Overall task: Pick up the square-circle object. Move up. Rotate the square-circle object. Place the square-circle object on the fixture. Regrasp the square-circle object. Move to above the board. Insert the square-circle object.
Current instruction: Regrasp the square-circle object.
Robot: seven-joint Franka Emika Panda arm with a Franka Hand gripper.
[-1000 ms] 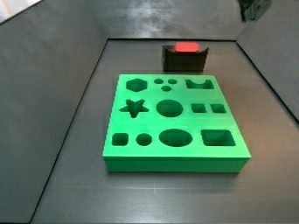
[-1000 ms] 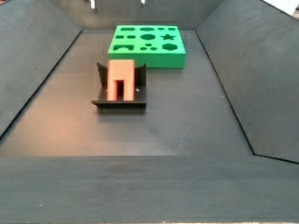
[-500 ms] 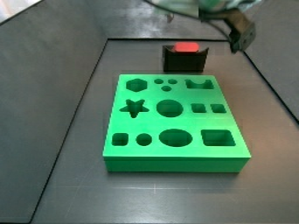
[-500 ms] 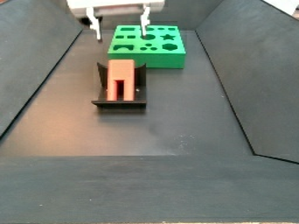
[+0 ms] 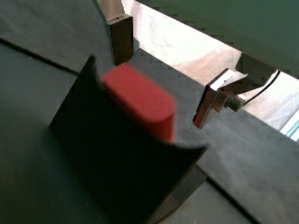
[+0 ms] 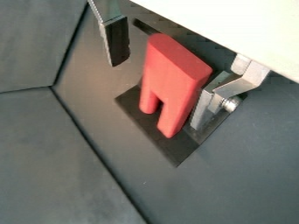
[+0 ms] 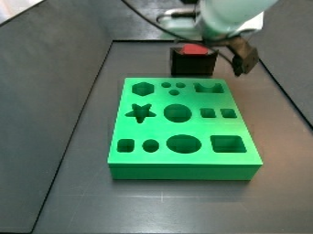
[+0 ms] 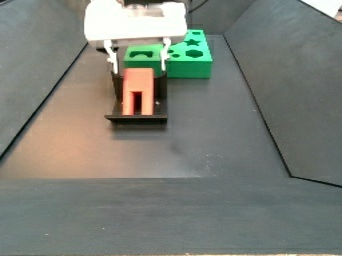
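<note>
Over the fixture (image 8: 136,108) hangs the tool (image 8: 135,58), jaws spread and empty, one finger (image 6: 117,39) either side of the square-circle object (image 6: 173,77) resting there, long axis running between them for regrasping.

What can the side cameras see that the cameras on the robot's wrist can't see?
Only the side views show the green board with its star, hexagon and circle holes. Only the wrist views show the red square-circle object's two legs and notch close up. Both show that object resting on the dark fixture, with the gripper open, its fingers on either side, not touching.
</note>
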